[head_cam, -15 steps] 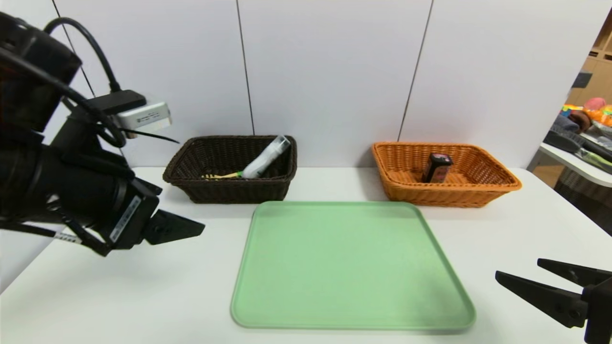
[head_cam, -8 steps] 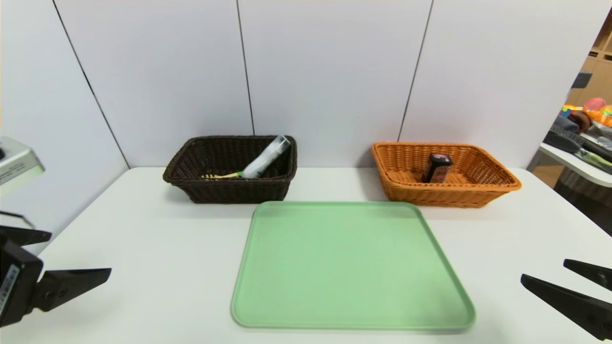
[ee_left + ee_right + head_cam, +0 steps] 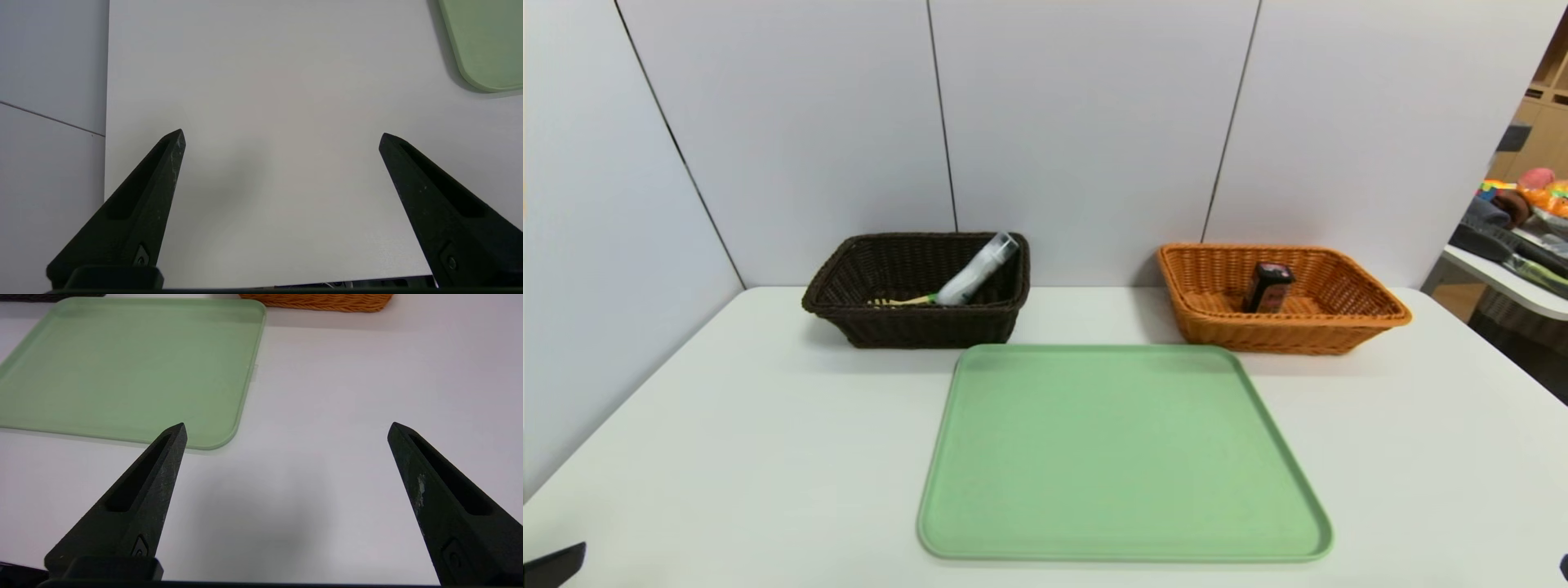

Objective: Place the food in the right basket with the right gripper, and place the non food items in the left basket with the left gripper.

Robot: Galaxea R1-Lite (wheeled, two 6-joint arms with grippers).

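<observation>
White table [image 3: 768,425] carries green tray [image 3: 1123,457]. Left basket [image 3: 849,327] holds bottle [image 3: 972,273] and spoon [image 3: 903,300]; right basket [image 3: 1339,331] holds carton [image 3: 1267,287], upright. Left gripper [image 3: 282,136] and right gripper [image 3: 286,428] — fingers spread, empty — over bare table.

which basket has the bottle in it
The dark brown basket, on the left; the whitish bottle leans inside it. The orange basket holds only a black carton.
</observation>
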